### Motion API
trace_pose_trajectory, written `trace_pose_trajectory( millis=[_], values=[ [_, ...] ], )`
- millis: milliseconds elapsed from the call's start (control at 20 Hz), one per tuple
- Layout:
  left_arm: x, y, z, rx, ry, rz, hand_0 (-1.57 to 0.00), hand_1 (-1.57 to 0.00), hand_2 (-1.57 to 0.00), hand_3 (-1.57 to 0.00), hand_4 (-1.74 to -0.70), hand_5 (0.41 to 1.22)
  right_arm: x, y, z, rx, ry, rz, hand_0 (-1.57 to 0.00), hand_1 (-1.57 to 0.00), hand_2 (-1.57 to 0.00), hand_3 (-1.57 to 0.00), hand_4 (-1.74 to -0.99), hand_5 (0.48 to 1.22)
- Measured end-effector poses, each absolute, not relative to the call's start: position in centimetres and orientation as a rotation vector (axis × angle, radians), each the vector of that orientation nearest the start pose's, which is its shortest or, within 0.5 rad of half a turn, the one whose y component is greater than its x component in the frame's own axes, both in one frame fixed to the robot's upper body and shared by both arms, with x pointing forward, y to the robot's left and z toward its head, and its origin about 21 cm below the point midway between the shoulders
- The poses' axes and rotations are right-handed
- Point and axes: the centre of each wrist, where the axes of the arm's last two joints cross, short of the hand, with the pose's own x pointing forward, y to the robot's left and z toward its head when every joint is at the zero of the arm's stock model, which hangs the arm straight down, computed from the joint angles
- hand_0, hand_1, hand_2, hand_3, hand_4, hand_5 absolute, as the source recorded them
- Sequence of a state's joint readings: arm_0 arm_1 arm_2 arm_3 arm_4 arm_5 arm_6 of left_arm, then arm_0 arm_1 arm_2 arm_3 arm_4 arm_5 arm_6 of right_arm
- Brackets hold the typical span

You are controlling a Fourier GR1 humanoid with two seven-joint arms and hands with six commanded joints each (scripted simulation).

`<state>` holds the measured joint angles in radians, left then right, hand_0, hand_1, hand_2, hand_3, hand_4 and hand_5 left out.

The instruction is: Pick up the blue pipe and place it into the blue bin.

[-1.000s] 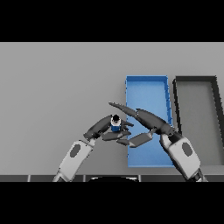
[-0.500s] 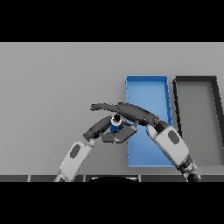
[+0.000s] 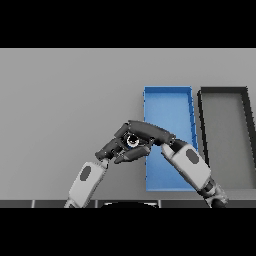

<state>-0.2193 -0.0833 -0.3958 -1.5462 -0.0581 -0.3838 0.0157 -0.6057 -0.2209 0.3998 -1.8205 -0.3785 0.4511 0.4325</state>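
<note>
Change: right robot hand point(image 3: 146, 131) has been brought over the blue pipe point(image 3: 132, 141), fingers curled round it.
Left robot hand point(image 3: 112, 148): at the pipe, grip cannot be told.
Blue bin point(image 3: 167, 95): just right of the hands.

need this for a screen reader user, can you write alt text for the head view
Both hands, left hand and right hand, are together at a small blue pipe just left of the blue bin on a grey table. A dark bin sits right of the blue one.

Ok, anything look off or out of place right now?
Nothing spilled or damaged. Both the left hand and right hand crowd the blue pipe, just left of the blue bin. The black bin sits square.
</note>
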Motion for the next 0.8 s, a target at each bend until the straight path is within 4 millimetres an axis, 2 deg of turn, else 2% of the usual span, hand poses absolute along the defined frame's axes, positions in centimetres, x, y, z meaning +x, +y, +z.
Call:
trace_pose_trajectory(
  millis=[100,200,300,450,500,550,600,700,800],
  values=[
    [26.8,8.8,4.7,-0.655,-1.641,-0.748,-1.57,-1.57,-1.57,-1.44,-1.72,1.221,27.9,-11.0,19.6,0.66,-1.674,1.172,-1.48,-1.48,-1.48,-1.4,-1.692,1.071],
    [26.9,9.0,4.9,-0.636,-1.647,-0.756,-1.57,-1.57,-1.57,-1.43,-1.73,1.221,27.7,-11.1,19.6,0.673,-1.722,1.181,-1.51,-1.51,-1.51,-1.46,-1.71,1.125],
    [27.2,9.5,5.0,-0.613,-1.651,-0.765,-1.57,-1.57,-1.57,-1.43,-1.73,1.221,27.8,-10.5,19.3,0.709,-1.739,1.147,-1.53,-1.53,-1.53,-1.5,-1.721,1.16],
    [26.8,8.9,4.9,-0.58,-1.667,-0.756,-1.57,-1.57,-1.57,-1.45,-1.72,1.221,27.8,-10.1,19.2,0.712,-1.754,1.11,-1.55,-1.55,-1.55,-1.54,-1.731,1.19],
    [26.8,9.2,5.1,-0.54,-1.698,-0.768,-1.46,-1.34,-1.29,-1.17,-1.6,1.221,27.5,-10.4,19.3,0.706,-1.786,1.108,-1.56,-1.56,-1.56,-1.54,-1.733,1.196],
    [26.8,9.4,5.1,-0.509,-1.709,-0.777,-1.17,-1.07,-1.03,-0.93,-1.47,1.221,27.4,-10.6,19.4,0.678,-1.798,1.124,-1.56,-1.56,-1.56,-1.55,-1.734,1.201],
    [26.8,9.5,5.1,-0.524,-1.688,-0.798,-0.94,-0.86,-0.83,-0.75,-1.37,1.221,27.2,-10.4,19.3,0.668,-1.794,1.14,-1.56,-1.56,-1.56,-1.55,-1.736,1.205],
    [26.8,10.0,4.9,-0.537,-1.662,-0.877,-0.6,-0.55,-0.53,-0.48,-1.21,1.221,26.8,-10.1,19.2,0.643,-1.752,1.144,-1.56,-1.56,-1.56,-1.56,-1.738,1.211],
    [27.1,9.9,5.4,-0.489,-1.64,-0.928,-0.38,-0.35,-0.34,-0.3,-1.08,1.029,27.0,-10.2,19.3,0.619,-1.748,1.125,-1.57,-1.57,-1.57,-1.56,-1.739,1.214]
  ],
)
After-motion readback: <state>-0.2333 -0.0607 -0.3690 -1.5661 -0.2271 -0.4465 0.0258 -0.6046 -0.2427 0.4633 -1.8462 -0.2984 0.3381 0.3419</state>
